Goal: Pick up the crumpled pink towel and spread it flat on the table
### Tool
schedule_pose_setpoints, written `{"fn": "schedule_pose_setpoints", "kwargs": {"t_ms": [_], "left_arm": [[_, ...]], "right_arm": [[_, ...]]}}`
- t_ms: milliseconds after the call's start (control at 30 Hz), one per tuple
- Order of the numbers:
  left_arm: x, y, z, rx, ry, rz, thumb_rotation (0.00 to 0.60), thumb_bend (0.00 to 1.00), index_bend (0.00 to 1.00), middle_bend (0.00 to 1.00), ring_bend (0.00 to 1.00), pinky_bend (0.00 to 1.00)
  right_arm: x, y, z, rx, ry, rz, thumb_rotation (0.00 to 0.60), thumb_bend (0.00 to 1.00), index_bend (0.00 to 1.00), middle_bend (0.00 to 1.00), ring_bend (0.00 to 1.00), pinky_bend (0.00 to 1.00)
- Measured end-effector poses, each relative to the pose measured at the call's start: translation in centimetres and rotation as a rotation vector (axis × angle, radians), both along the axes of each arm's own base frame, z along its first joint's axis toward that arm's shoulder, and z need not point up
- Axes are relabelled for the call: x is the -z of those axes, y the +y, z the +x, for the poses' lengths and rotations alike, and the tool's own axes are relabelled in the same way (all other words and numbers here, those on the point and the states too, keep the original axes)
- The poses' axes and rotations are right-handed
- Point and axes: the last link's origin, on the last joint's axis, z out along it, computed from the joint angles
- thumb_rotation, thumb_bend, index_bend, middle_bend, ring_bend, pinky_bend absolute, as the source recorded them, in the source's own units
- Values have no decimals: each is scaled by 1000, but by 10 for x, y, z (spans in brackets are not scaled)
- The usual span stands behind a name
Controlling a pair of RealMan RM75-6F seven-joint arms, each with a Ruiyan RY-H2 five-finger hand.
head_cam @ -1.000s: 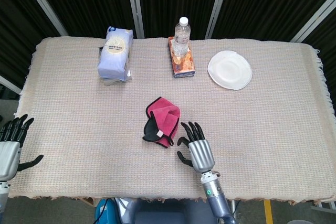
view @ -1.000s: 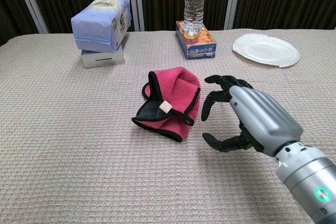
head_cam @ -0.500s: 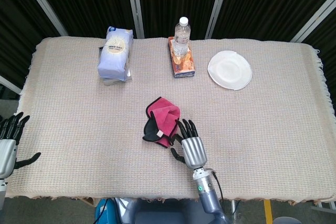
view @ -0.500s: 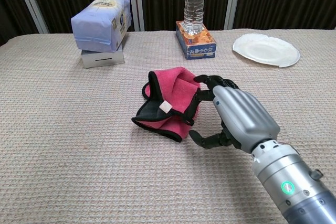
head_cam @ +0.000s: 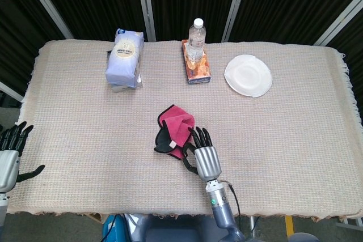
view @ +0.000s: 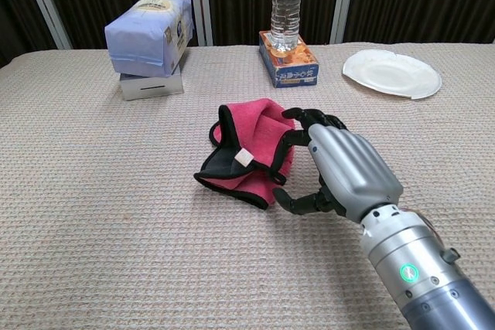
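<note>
At the far left edge of the head view, the left hand (head_cam: pixel 10 154) sits just off the near-left corner of the table, its dark fingers spread and nothing between them. The table wears a beige woven cloth (head_cam: pixel 295 140) with a frayed fringe along its edges.

Toward the back left stands a pale blue soft pack with a round label (view: pixel 147 32), resting on top of a small grey box (view: pixel 151 83). Right of it, at the back centre, a clear plastic water bottle with a white cap (head_cam: pixel 196 38) stands upright on an orange printed carton (view: pixel 290 59).

The crumpled pink towel (view: pixel 251 148) lies near the middle of the table, closer to the front edge. It is bunched and folded over on itself, with deep pink fabric on top, a black binding running along its edges, black underside showing at the lower left, and a small pale tag on the front fold.

Against its right edge is the right hand (view: pixel 332 168), silver-backed with black fingers (view: pixel 298 117) curled over the towel's rim and thumb low beside the front fold. The fingers touch the fabric, but whether they actually pinch it I cannot tell.

Further right, at the back, a white round plate (view: pixel 392 73) lies flat.
</note>
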Motion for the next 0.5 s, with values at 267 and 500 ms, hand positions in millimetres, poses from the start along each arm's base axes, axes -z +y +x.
{"fn": "schedule_pose_setpoints", "kwargs": {"t_ms": [267, 500], "left_arm": [[2, 0, 0, 1, 1, -5, 600, 28, 0, 0, 0, 0], [3, 0, -1, -1, 2, -10, 600, 28, 0, 0, 0, 0]], "right_arm": [[3, 1, -1, 2, -8, 7, 600, 397, 553, 149, 7, 0], [3, 2, 0, -11, -8, 5, 600, 465, 554, 149, 7, 0]]}}
